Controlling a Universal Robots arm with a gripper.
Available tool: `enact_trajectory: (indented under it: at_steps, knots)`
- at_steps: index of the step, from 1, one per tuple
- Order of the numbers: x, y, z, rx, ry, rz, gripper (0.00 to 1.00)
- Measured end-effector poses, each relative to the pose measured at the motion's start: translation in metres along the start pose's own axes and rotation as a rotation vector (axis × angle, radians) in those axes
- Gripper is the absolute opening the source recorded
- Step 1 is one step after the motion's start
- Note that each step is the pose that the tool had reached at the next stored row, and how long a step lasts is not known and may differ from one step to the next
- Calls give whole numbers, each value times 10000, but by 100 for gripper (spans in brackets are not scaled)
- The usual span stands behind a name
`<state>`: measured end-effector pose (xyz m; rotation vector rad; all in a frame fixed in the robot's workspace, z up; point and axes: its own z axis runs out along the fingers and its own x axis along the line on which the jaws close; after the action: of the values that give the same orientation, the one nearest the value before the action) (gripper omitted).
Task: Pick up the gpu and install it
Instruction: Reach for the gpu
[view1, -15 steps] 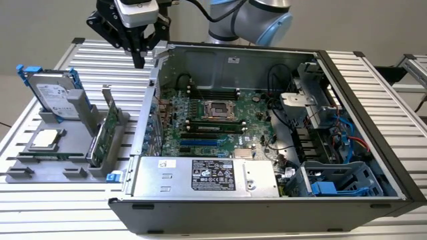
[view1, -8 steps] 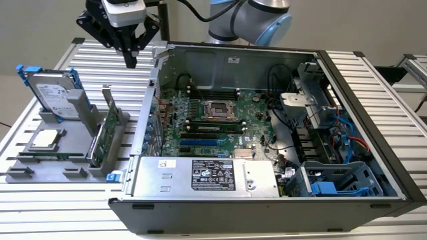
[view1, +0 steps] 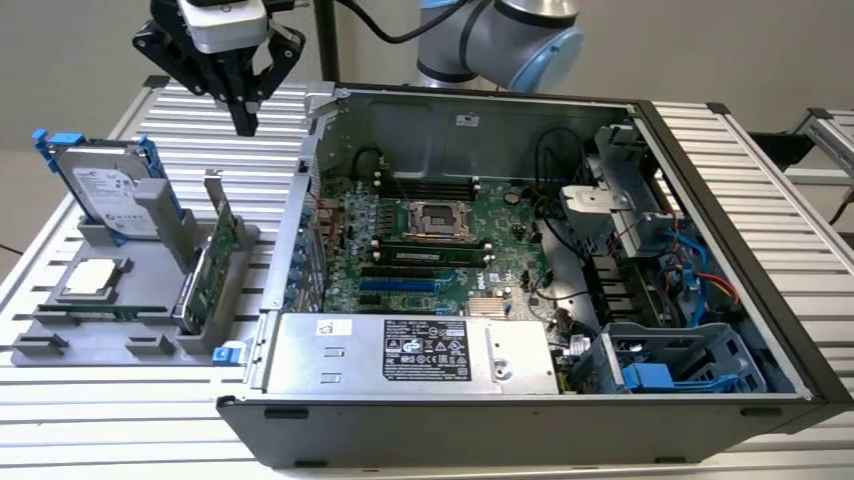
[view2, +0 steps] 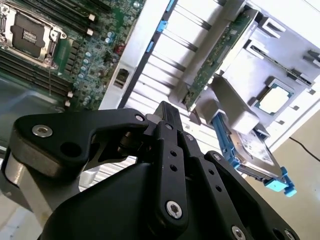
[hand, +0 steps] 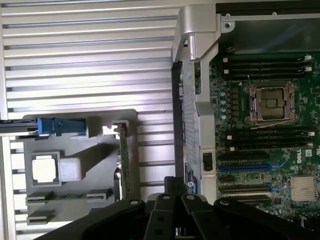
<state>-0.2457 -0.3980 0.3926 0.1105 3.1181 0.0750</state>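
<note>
One black robot gripper (view1: 246, 122) hangs above a ribbed aluminium table (view1: 134, 430), its fingers clenched together on nothing and pointing down. Well below it and untouched, the gpu (view1: 211, 262), a flat green circuit card with a silver metal end bracket, stands on edge in a slot of a grey plastic parts holder (view1: 67, 345). In both wrist views the card (hand: 123, 160) (view2: 215, 60) sits apart from the closed gripper (hand: 175, 181) (view2: 166, 106). Also below the gripper, a silver hard drive with blue rails (view1: 114, 195) stands upright in the same holder. A square silver processor chip (view1: 91, 278) lies flat near it. Beside the gripper, toward the exterior view's right, an open black computer case (view1: 694, 180) lies with its green motherboard (view1: 427, 240) exposed.
</note>
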Motion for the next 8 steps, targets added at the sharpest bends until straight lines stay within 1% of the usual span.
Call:
enact_trajectory:
  at_steps: [8]
  knots:
    - [127, -9, -2, -1, -1, 0, 0]
